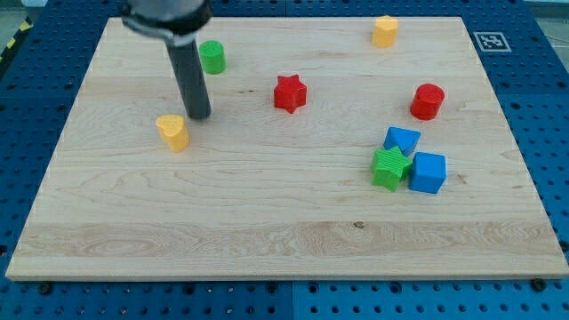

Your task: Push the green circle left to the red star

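The rod's tip [199, 116] sits just right of the yellow heart [173, 132], below the green circle [212, 57]. That circle stands near the board's [267, 231] top, well left of the red star [290, 93]. There are no jaws here, just a bare rod.

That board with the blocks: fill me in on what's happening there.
A rod arm is pushing blocks on a wooden board. My tip sits between the green circle above it and the yellow heart at its lower left. The red star lies apart, to the circle's right.
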### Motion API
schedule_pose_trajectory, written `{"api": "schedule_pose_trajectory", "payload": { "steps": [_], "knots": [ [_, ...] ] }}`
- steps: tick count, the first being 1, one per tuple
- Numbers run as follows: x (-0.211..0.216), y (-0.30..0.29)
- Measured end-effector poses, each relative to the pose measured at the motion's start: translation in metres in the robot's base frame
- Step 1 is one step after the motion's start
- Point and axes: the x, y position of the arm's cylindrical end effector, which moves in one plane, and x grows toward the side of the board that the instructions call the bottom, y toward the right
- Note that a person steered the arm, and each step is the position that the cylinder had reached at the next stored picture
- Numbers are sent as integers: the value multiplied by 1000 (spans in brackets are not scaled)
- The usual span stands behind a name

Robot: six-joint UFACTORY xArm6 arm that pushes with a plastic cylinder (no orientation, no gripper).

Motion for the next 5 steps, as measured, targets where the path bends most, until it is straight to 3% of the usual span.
{"api": "schedule_pose_trajectory", "payload": {
  "steps": [1,3,4,5],
  "knots": [
    [-40,0],
    [-44,-14],
    [-55,-75],
    [-117,-86]
  ]
}}
